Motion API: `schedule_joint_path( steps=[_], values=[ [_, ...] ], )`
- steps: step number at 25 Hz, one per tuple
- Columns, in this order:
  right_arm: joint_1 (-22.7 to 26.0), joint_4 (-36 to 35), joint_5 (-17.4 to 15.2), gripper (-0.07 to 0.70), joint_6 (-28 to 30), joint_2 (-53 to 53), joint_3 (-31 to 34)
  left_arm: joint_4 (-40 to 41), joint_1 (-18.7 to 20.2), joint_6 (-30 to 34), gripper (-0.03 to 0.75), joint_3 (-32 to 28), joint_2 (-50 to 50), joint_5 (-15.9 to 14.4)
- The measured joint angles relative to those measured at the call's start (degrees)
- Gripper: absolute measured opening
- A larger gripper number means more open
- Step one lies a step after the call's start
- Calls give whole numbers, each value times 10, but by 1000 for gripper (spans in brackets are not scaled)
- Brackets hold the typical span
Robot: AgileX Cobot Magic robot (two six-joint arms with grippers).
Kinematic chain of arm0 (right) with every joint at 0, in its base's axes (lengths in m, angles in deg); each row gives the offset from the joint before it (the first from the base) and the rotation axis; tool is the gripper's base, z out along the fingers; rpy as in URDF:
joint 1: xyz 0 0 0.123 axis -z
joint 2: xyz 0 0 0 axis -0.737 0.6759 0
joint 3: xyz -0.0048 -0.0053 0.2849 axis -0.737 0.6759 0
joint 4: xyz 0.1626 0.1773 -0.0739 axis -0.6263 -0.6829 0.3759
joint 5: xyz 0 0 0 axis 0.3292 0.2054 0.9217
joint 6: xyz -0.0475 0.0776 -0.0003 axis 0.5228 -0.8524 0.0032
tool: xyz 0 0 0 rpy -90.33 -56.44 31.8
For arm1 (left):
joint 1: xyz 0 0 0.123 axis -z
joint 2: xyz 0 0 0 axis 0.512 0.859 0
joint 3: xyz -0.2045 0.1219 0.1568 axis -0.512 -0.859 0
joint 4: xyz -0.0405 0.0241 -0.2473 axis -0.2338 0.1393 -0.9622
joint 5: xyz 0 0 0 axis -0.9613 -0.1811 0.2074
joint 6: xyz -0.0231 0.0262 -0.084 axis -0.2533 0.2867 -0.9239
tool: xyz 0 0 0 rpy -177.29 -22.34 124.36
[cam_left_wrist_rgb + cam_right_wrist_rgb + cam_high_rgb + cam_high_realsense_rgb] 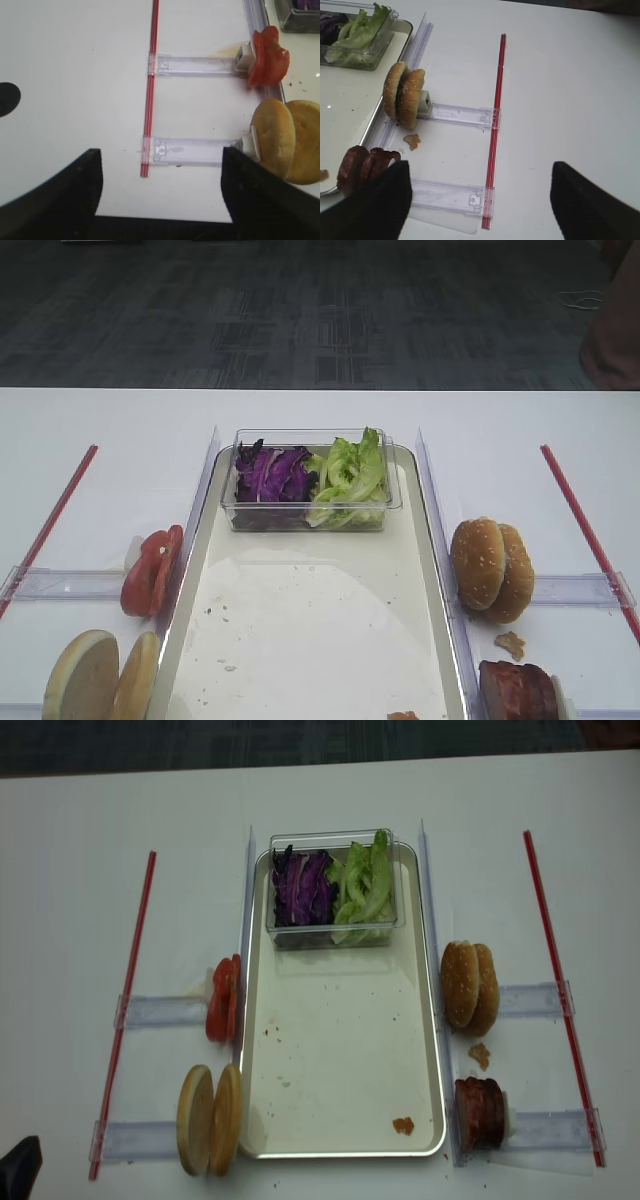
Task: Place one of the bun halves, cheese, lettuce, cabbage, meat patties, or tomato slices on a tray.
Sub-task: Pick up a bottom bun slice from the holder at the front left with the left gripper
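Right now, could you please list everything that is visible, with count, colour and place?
tray: one, cream-white with silvery rim, table centre
clear tub: one, at the tray's far end
cabbage: one heap, purple, tub's left side
lettuce: one bunch, light green, tub's right side
tomato slices: a few, red, standing left of tray
bun halves: two, pale cream, near left of tray
sesame buns: two, golden, right of tray
meat patties: reddish-brown, near right; count unclear
red strips: two, outer left and right
left gripper: open, black fingers, empty
right gripper: open, black fingers, empty
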Motion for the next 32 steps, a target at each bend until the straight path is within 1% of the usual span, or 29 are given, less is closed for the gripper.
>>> schedule_joint_path(
  steps=[5, 8, 13, 19, 24, 32],
  values=[
    [0, 0, 0, 578, 0, 0, 0, 0, 2, -8, 468, 17, 55, -1],
    [0, 0, 0, 578, 0, 0, 0, 0, 2, -10, 468, 44, 91, -5],
    [0, 0, 0, 578, 0, 0, 0, -19, 3, -11, 468, 96, 168, -29],
    [0, 0, 0, 578, 0, 0, 0, -34, 6, -10, 468, 136, 269, -30],
    [0, 0, 0, 578, 0, 0, 0, -58, 6, 4, 468, 148, 340, -29],
    [0, 0, 0, 578, 0, 0, 0, -61, 6, 17, 468, 148, 431, -26]
  ],
)
